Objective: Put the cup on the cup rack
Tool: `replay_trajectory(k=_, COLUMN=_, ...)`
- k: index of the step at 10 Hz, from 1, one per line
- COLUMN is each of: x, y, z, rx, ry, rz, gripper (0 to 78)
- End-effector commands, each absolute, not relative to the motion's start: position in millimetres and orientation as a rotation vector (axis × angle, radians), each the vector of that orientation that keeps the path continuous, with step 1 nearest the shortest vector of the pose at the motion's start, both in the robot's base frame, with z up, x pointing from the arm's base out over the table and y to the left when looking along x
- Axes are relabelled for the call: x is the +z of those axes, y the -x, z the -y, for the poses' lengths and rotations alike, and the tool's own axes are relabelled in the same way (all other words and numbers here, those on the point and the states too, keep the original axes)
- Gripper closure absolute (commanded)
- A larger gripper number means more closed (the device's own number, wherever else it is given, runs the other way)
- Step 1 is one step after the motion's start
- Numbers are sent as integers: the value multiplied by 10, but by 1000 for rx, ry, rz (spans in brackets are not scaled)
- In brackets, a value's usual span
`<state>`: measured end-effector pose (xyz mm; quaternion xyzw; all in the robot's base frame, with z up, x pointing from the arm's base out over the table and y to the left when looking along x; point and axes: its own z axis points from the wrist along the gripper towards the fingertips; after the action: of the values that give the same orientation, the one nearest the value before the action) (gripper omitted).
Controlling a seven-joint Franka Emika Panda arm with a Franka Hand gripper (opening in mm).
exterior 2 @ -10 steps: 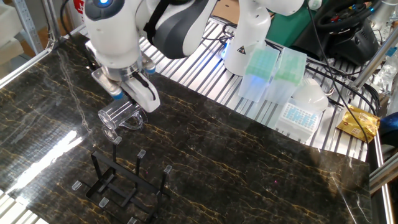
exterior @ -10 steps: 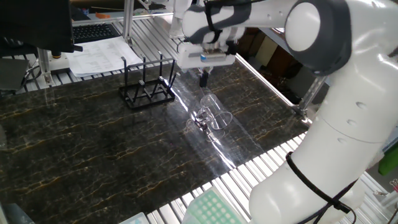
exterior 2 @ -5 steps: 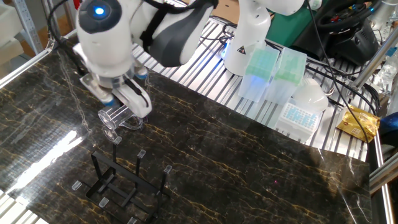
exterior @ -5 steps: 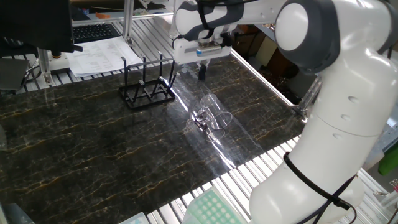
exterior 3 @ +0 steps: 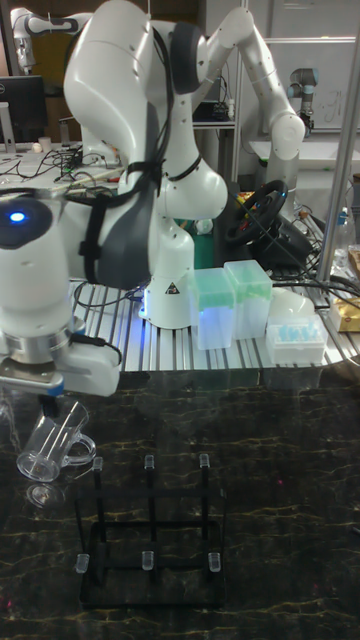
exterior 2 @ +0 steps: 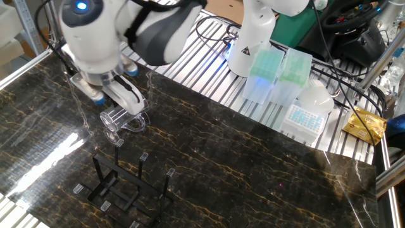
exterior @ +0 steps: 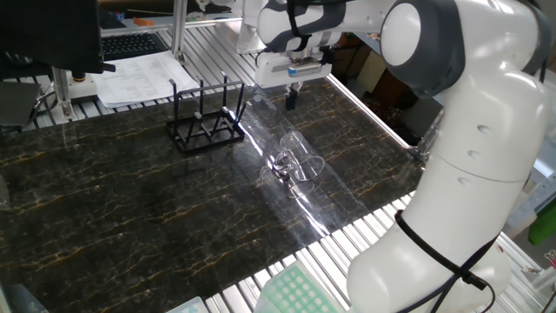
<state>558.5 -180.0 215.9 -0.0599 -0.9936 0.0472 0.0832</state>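
The clear glass cup (exterior: 296, 160) lies on its side on the dark marble table, its handle showing in the other fixed view (exterior 2: 121, 120) and the tall view (exterior 3: 52, 446). The black wire cup rack (exterior: 205, 123) stands apart from it with nothing on its pegs (exterior 2: 126, 187) (exterior 3: 148, 541). My gripper (exterior: 292, 97) hangs above and just behind the cup without touching it. Its dark fingers are pressed together and hold nothing (exterior 3: 50, 407).
Papers and a keyboard (exterior: 139, 74) lie behind the rack. Green and white pipette-tip boxes (exterior 2: 272, 76) stand on the slatted metal bench beside the robot base. A yellow packet (exterior 2: 365, 124) lies at the far right.
The gripper has drifted away from the cup over the last second. The cup and the rack have stayed where they were.
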Motion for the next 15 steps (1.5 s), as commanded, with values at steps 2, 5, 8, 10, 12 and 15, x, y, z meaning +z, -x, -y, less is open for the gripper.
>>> replay_trajectory(k=2, x=2161, y=-5616, z=1830, rx=127, ry=166, rz=2971, gripper=1)
replay_trajectory(k=5, x=2161, y=-5616, z=1830, rx=127, ry=166, rz=2971, gripper=1)
replay_trajectory(k=8, x=2161, y=-5616, z=1830, rx=127, ry=166, rz=2971, gripper=1)
replay_trajectory(k=10, x=2161, y=-5616, z=1830, rx=127, ry=166, rz=2971, gripper=1)
replay_trajectory(k=12, x=2161, y=-5616, z=1830, rx=127, ry=166, rz=2971, gripper=1)
replay_trajectory(k=15, x=1769, y=-5862, z=2167, rx=36, ry=105, rz=2974, gripper=1)
